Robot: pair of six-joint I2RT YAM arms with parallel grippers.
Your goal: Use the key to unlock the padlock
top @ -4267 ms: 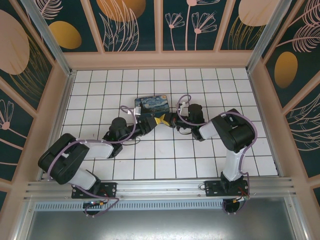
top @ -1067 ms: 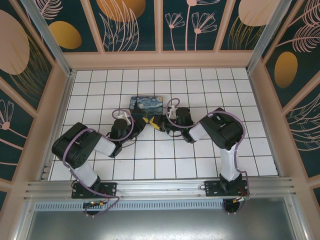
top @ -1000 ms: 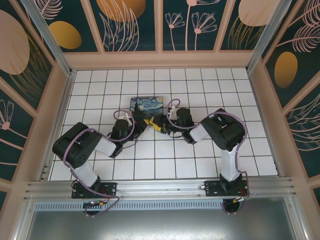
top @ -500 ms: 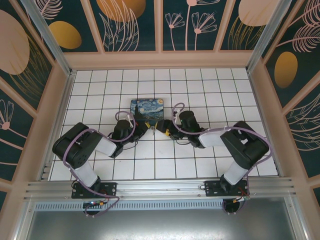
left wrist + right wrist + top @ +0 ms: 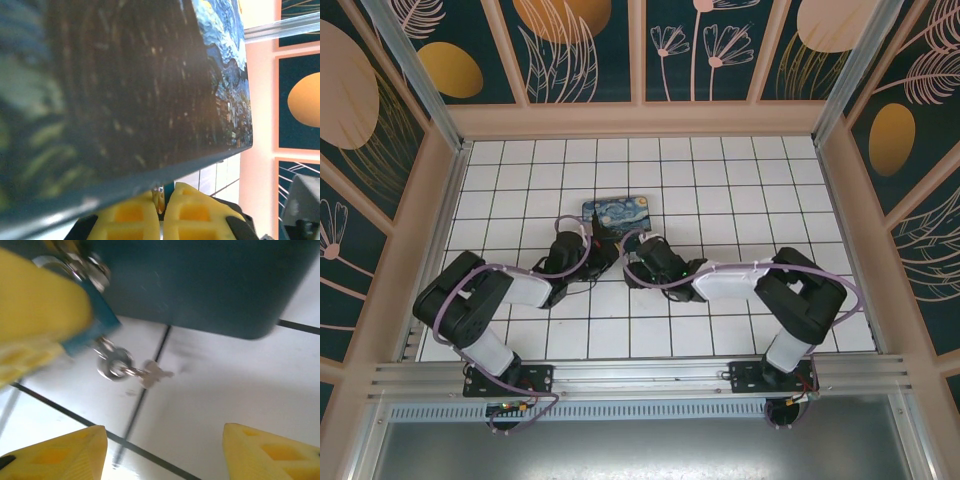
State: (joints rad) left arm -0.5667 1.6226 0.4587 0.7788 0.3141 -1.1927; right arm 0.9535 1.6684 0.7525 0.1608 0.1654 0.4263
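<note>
1. The left gripper (image 5: 161,199) has its yellow fingers (image 5: 127,214) clenched together, with a sliver of teal and brass pinched between the tips.
2. In the right wrist view one of those yellow fingers covers the upper part of the small padlock with a teal body and thin silvery shackle (image 5: 95,326), so the left gripper is grasping the padlock.
3. The padlock sits just beside the lower side wall of the rectangular box painted with a swirling blue night sky (image 5: 617,209). Its shackle is up against a silvery fitting on that wall. Whether it passes through the fitting cannot be told.
4. The small silvery metal key (image 5: 113,363) is at the padlock's underside. Its blade points into the body and its round head hangs above the white tiled floor (image 5: 720,200).
5. A second small key-shaped piece (image 5: 155,374) hangs above the tile, joined to the key's head.
6. The right gripper (image 5: 162,435) is released. Its two yellow fingertips stand wide apart, near the key but touching neither it nor the padlock.
</note>
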